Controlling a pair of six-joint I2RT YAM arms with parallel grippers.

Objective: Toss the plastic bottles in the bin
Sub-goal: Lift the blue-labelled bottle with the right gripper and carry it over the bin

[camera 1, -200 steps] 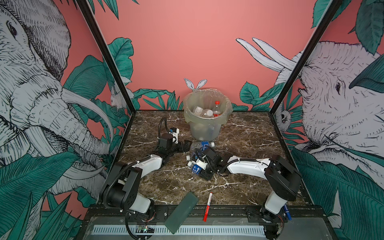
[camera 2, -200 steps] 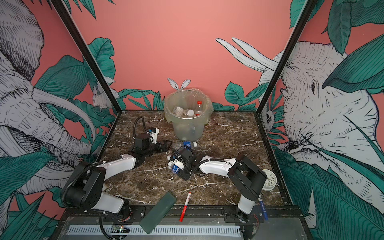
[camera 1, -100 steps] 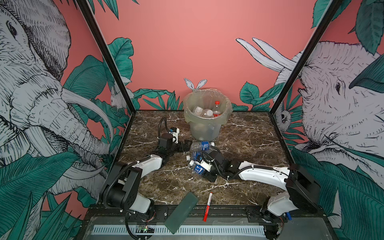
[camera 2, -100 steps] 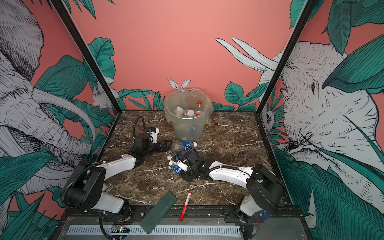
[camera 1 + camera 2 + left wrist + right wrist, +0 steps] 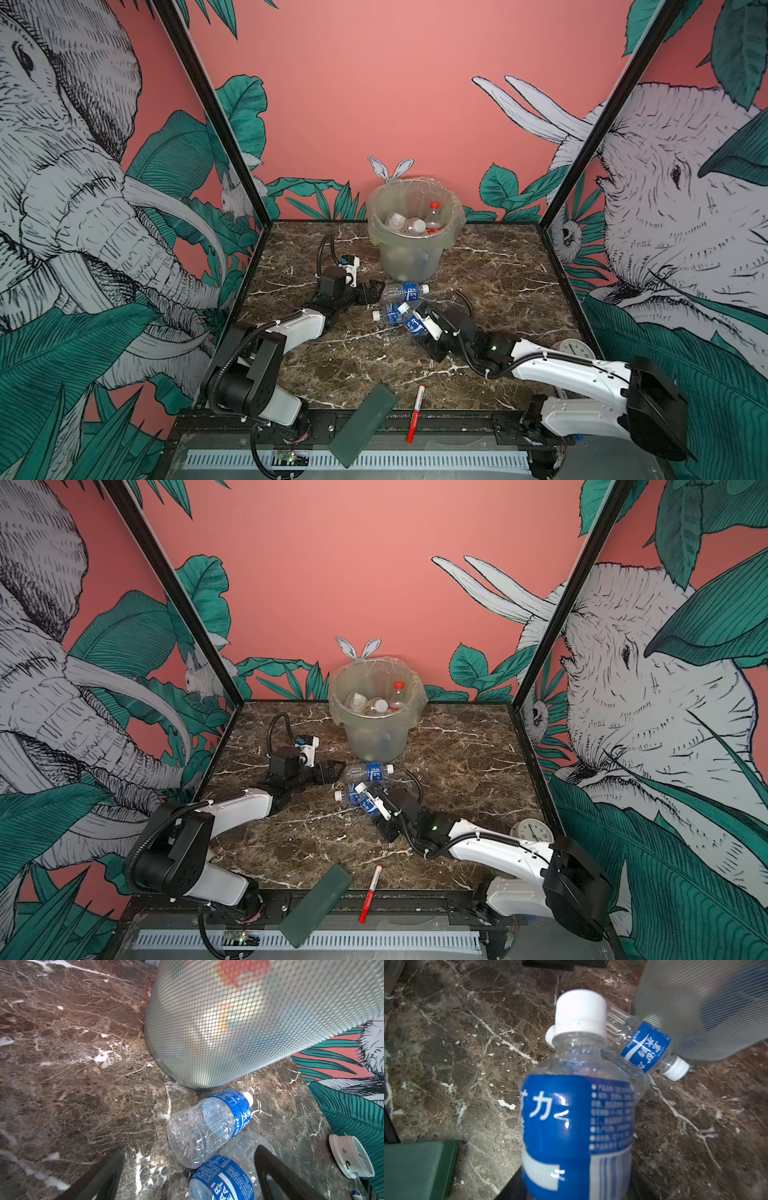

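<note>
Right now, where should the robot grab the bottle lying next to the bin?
I'd grip the clear ribbed body behind the blue label. The bottle lies on its side beside the bin, base toward the open left gripper, cap pointing away. Come from the base end, fingers on either long side; the round body fits between them, the cap end narrows.
</note>
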